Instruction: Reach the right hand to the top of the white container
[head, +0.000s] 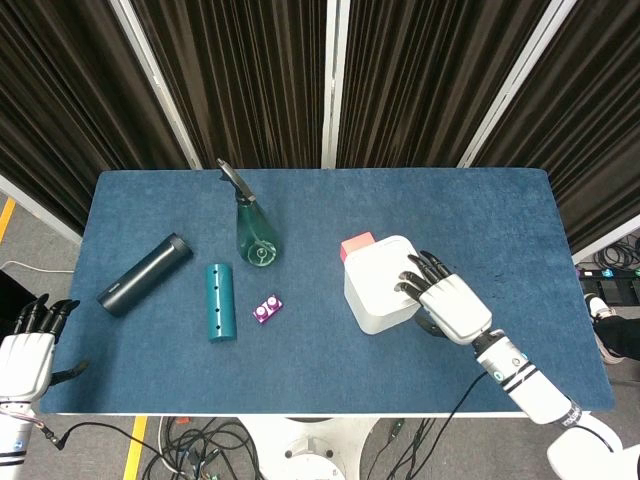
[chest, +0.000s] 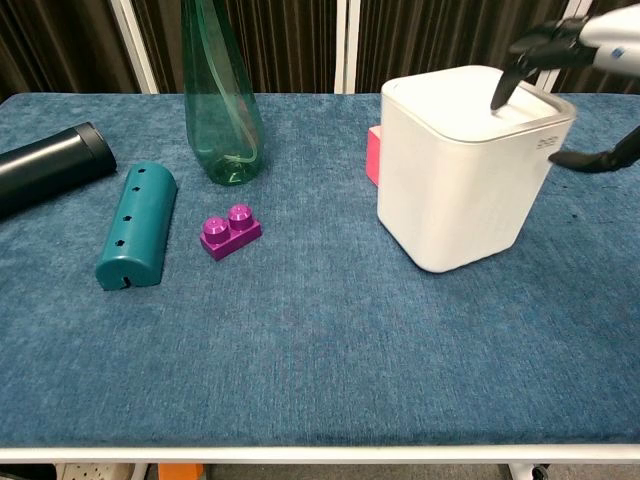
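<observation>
The white container (head: 378, 285) (chest: 458, 170) stands right of the table's middle, a boxy bin with a flat lid. My right hand (head: 447, 303) (chest: 583, 45) lies over its right side, fingers spread, with the dark fingertips (head: 411, 279) (chest: 501, 92) touching the lid. It holds nothing. My left hand (head: 25, 350) hangs off the table's front left corner, fingers apart and empty; only the head view shows it.
A pink block (head: 357, 247) (chest: 376, 157) stands against the container's far side. To the left are a green spray bottle (head: 254, 232) (chest: 221, 95), a teal half-cylinder (head: 221, 301) (chest: 136, 225), a purple brick (head: 267, 309) (chest: 231, 231) and a dark flask (head: 144, 273) (chest: 45, 166).
</observation>
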